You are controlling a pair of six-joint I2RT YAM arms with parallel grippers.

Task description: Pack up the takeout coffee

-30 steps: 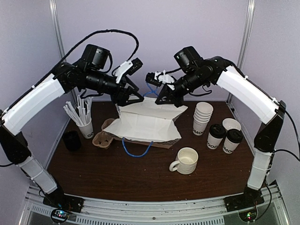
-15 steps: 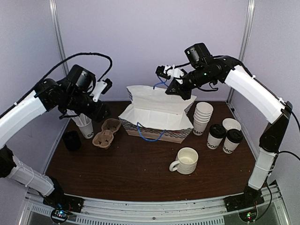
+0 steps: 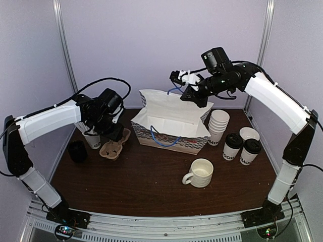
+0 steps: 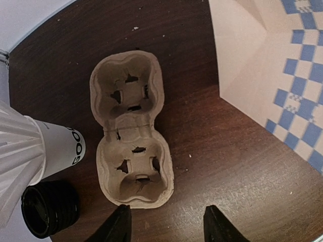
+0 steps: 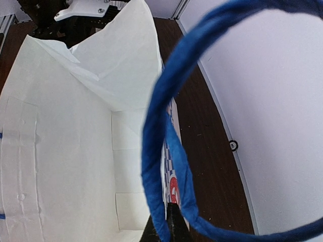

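Soft, even light from overhead in the top view for us, so the mug point(image 3: 201, 172) only drops a faint shadow on the dark worktop point(image 3: 126, 186), no glare. The frame posts point(image 3: 64, 55) lean a bit out toward the top. Our left wrist cam is crisp on the cup carrier point(image 4: 132, 136). On the right wrist cam, the blue handle point(image 5: 154, 151) is a blurry close-up loop and the white bag paper point(image 5: 60, 161) is visibly creased.

2 white-shelled arms point(image 3: 48, 121) — black joints point(image 3: 12, 151), cameras point(image 3: 216, 58)
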